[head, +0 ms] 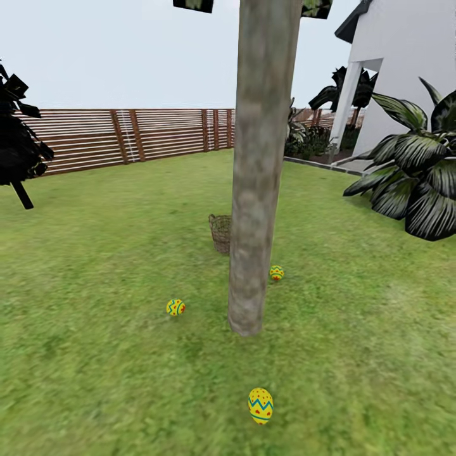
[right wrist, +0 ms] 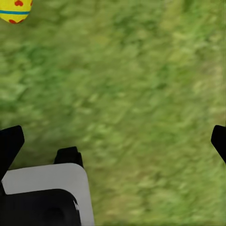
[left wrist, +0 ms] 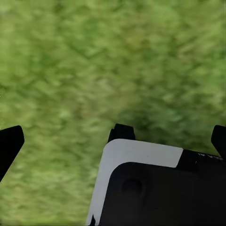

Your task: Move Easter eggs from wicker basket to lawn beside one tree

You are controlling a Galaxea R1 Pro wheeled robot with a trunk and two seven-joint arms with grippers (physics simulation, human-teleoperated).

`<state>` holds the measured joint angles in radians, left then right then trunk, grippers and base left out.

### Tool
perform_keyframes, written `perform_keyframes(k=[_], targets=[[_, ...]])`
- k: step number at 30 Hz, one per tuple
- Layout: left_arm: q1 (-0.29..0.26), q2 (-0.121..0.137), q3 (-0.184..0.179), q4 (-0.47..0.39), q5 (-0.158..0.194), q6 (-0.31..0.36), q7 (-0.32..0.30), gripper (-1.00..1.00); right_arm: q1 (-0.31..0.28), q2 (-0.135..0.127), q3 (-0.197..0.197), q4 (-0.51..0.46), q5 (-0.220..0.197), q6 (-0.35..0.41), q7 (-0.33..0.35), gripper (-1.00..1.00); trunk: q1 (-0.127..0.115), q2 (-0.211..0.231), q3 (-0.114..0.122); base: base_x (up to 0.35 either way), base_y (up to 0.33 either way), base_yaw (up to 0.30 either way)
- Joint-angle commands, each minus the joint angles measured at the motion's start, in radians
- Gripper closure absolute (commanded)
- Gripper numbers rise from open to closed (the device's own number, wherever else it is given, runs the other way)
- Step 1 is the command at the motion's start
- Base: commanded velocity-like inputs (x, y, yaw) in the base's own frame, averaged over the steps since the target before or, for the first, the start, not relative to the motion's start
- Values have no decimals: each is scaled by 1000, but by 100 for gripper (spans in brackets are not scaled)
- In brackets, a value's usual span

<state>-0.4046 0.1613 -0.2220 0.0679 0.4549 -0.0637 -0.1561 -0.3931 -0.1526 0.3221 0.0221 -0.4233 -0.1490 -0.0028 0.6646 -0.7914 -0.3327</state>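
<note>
Three yellow Easter eggs with blue zigzags and red dots lie on the lawn (head: pixel 95 354) around the tree's thick grey-beige trunk (head: pixel 256 190). One egg (head: pixel 175 307) is left of the trunk, one (head: pixel 276 272) is right of it, and the nearest (head: pixel 260 405) lies in front of it. The wicker basket (head: pixel 220 232) stands on the grass behind the trunk, partly hidden by it. My left gripper (left wrist: pixel 114 141) hangs open over bare grass. My right gripper (right wrist: pixel 114 141) is open too, with an egg (right wrist: pixel 15 10) on the grass beyond it.
A brown slat fence (head: pixel 126 136) closes the lawn at the back. A white house (head: pixel 405 69) and a big dark-leaved shrub (head: pixel 418 183) stand at the right, and a dark bush (head: pixel 19 145) at the left. Part of my white and black body (left wrist: pixel 141 188) shows under the wrists.
</note>
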Motion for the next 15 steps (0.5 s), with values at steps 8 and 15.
perform_keyframes(k=[8,15], targets=[[0,0,-39,10,-39,-5,-7,-100,-1,-1,6,6,-11,2,0,-100,-31,55,37,0,0,0],[5,0,-41,12,-43,-5,-7,-100,22,44,6,36,-11,6,-2,-100,-57,104,69,0,0,0]])
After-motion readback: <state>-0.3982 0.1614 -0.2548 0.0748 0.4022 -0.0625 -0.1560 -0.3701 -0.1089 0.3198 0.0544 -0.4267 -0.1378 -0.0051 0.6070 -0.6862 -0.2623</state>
